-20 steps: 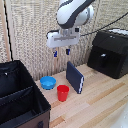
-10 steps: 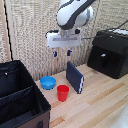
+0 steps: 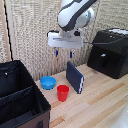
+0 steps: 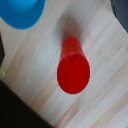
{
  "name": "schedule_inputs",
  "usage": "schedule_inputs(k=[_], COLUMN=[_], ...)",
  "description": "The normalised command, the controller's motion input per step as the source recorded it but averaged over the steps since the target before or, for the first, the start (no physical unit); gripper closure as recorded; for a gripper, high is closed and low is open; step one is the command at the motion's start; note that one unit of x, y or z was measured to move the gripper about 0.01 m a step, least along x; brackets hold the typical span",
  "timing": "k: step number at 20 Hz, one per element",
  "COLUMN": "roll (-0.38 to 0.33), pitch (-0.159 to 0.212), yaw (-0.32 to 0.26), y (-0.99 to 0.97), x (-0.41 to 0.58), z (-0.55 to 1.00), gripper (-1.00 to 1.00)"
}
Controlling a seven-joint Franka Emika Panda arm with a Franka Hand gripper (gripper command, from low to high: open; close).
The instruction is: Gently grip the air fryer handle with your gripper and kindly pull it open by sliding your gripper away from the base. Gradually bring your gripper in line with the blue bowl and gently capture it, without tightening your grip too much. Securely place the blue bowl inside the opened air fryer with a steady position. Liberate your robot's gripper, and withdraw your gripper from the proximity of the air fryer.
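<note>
Black and still closed, the air fryer (image 3: 111,53) sits at the exterior view's right, level with and well apart from the gripper (image 3: 63,52), which hangs empty, fingers parted, above the red cup.

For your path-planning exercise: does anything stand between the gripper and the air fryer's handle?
Nothing visible does. The gripper hangs open above the table; the air fryer is off to the exterior view's right, and the book stands lower.
</note>
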Motion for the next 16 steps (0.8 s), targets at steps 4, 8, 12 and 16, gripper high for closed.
schedule_inputs(k=[4, 8, 12, 16], roll=[-0.33, -0.375, -0.375, -0.375], pitch=[0.0, 0.0, -0.018, -0.07], yaw=[-0.11, -0.059, -0.013, 0.0], y=[-0.27, -0.25, -0.28, -0.34], x=[0.138, 0.039, 0.0, 0.032], z=[0.11, 0.01, 0.0, 0.0], gripper=[-1.0, -1.0, -1.0, -1.0])
